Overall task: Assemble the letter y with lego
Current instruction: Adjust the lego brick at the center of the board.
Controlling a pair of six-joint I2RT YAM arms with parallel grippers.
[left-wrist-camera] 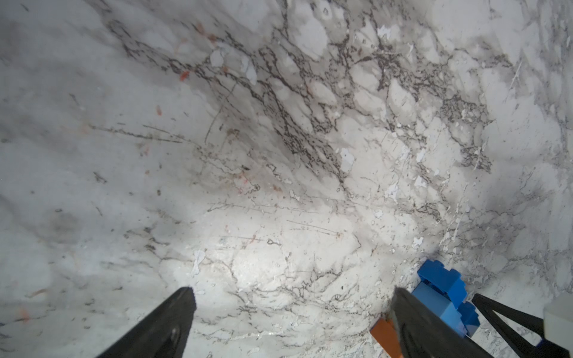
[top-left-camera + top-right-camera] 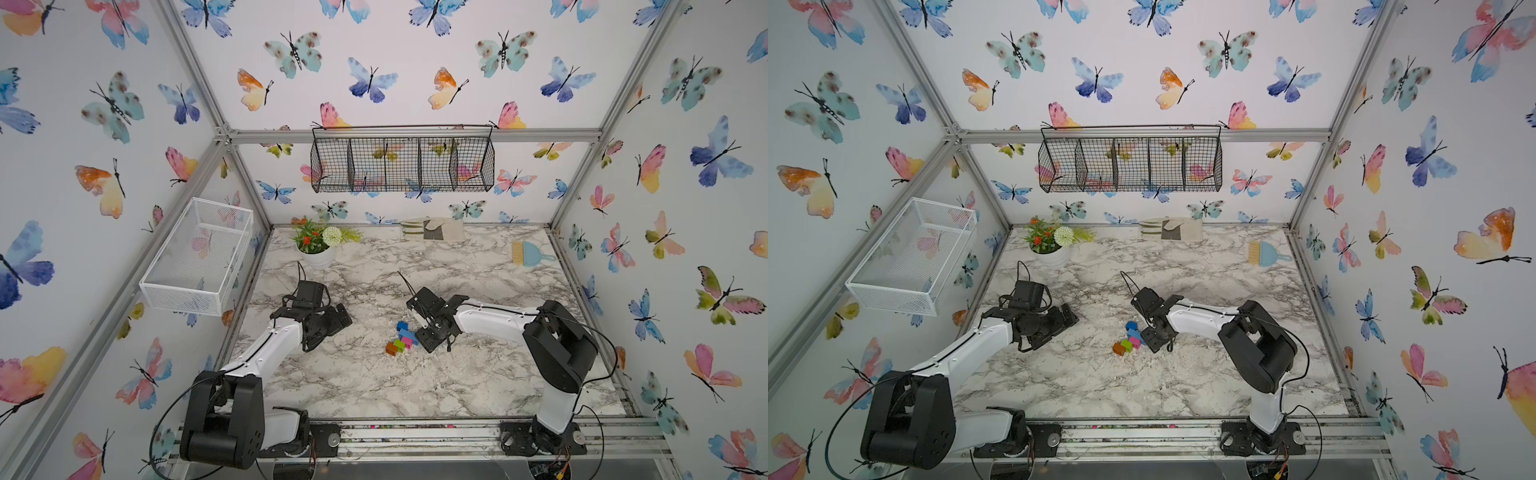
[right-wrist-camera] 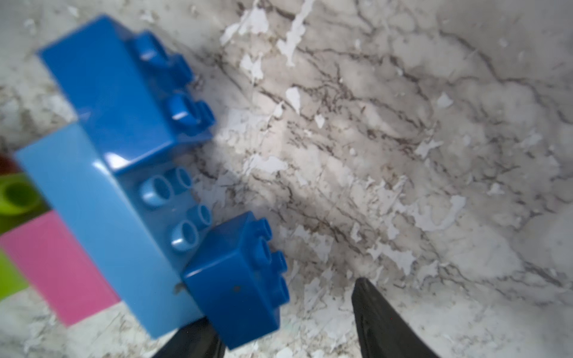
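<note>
A: So where's the Y [image 2: 404, 336]?
B: Flat on the table [image 2: 457, 374], just beside the right gripper [image 2: 422, 338], whose 2 fingers [image 3: 387, 325] stand apart, gripping nothing. Left gripper [image 1: 293, 293], well away from it, gapes empty.

The marble-patterned table [image 2: 478, 374], grey-veined and chipped near its middle, carries a white flower pot [image 2: 318, 255] at the far left. A pair of gloves [image 2: 432, 229] lies against the back edge, and a small blue brush [image 2: 530, 253] at the far right. Near the centre the lego letter y [image 2: 402, 337] lies flat, with its blue fork toward the back and its orange end toward the front.
</note>
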